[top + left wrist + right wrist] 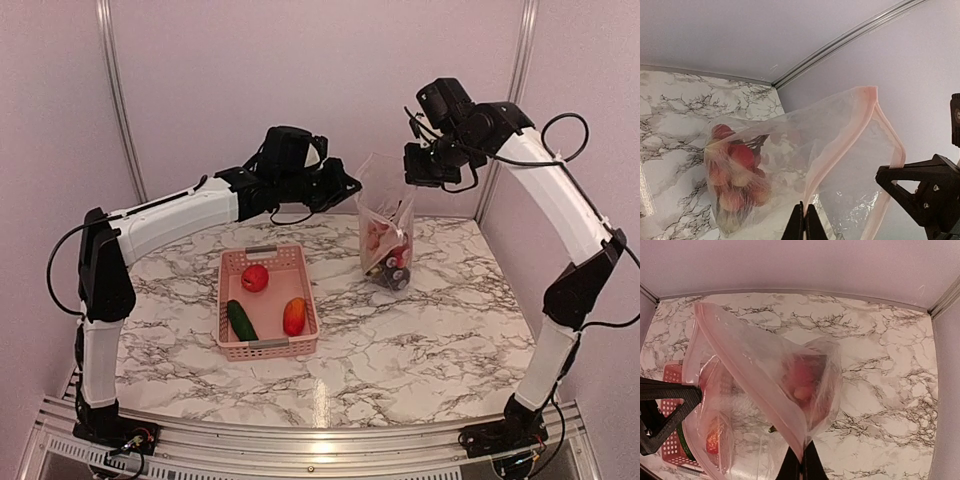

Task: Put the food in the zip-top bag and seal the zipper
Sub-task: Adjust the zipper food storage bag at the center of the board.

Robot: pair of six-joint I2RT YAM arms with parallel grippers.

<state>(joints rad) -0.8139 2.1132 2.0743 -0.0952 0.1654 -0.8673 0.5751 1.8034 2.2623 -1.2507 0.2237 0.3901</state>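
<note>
The clear zip-top bag (387,222) hangs upright over the back of the table, held up between both grippers. Several pieces of food (392,262) sit in its bottom, red and tan in the left wrist view (735,170). My left gripper (352,184) is shut on the pale pink zipper (840,145) at one end of the mouth (804,206). My right gripper (418,176) is shut on the strip's other end (803,456). The mouth gapes open between them. A red tomato (254,278), a dark green cucumber (241,320) and an orange-red fruit (294,316) lie in the basket.
The pink latticed basket (264,253) stands left of the bag on the marble table, and also shows through the bag in the right wrist view (671,374). Walls and metal rails close in behind the bag.
</note>
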